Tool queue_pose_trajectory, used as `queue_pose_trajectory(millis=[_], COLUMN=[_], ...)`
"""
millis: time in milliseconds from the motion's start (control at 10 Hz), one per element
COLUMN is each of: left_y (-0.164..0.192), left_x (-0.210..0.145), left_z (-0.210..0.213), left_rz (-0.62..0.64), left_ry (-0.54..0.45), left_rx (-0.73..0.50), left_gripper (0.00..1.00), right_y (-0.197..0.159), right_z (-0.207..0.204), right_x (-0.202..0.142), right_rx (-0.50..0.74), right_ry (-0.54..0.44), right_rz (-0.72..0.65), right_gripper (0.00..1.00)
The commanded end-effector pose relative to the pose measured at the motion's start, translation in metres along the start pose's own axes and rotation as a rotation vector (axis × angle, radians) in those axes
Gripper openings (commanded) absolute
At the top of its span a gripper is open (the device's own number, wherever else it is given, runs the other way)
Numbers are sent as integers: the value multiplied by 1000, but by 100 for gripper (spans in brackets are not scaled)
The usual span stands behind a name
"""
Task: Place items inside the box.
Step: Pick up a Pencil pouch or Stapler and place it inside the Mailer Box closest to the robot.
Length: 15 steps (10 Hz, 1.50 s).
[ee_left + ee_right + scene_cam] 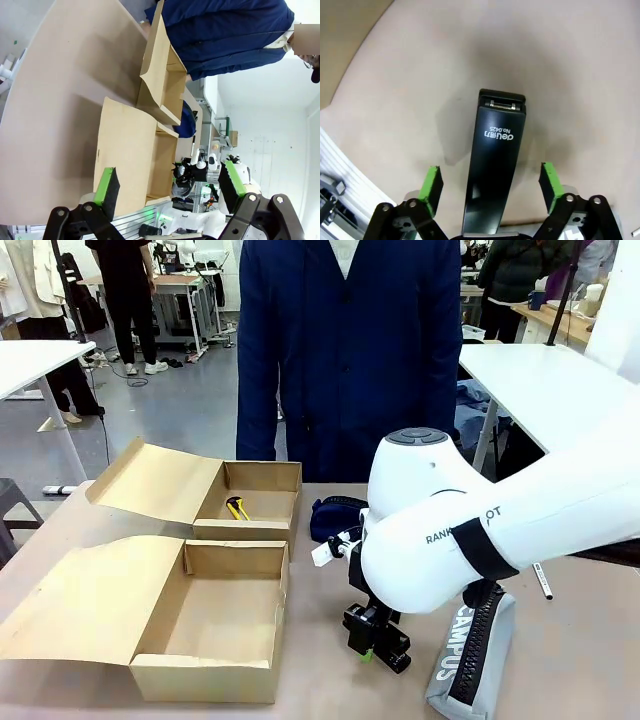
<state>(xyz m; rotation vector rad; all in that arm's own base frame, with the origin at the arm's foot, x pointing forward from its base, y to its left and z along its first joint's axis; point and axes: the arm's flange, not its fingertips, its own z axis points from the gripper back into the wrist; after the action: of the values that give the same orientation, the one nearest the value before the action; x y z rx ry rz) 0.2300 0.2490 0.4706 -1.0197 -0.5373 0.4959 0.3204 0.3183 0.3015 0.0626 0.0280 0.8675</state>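
Observation:
A black stapler lies on the table between the fingers of my right gripper. The green pads stand clear of its sides, so the gripper is open around it. In the front view that gripper points down at the table right of the near cardboard box, which is open and empty. The far cardboard box holds a small yellow tool. A navy pouch lies beside the far box. The grey CAMPUS pencil case lies at the front right. My left gripper is open and holds nothing.
A person in a dark blue coat stands at the table's far side. Both boxes have their lids folded out to the left. A pen lies at the right. My white right arm hides part of the table's right side.

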Motion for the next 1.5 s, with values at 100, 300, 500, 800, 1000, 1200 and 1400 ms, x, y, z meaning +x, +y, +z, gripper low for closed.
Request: queue_pose_trajectory(millis=[100, 300, 500, 800, 1000, 1200, 1400], left_y=[-1, -1, -1, -1, -1, -1, -1], left_x=[0, 0, 0, 0, 0, 0, 0], left_z=[0, 0, 0, 0, 0, 0, 0], left_rz=[-19, -19, -19, -19, -19, -19, -19], left_ry=[-4, -4, -4, -4, -4, -4, -4], left_rx=[-22, -22, -22, -22, -22, -22, -22], left_gripper=[100, 100, 100, 100, 100, 100, 100], right_y=[4, 5, 6, 11, 13, 22, 22], right_z=[0, -1, 0, 16, 26, 35, 36], right_x=[0, 1, -1, -7, -12, -22, -23], right_rx=[-26, -42, -68, -43, -9, 50, 9], right_ry=[-16, -15, -10, 11, 10, 50, 42], right_rz=[-43, -65, -76, -101, -130, -169, -231], right_gripper=[27, 0, 4, 0, 0, 0, 0])
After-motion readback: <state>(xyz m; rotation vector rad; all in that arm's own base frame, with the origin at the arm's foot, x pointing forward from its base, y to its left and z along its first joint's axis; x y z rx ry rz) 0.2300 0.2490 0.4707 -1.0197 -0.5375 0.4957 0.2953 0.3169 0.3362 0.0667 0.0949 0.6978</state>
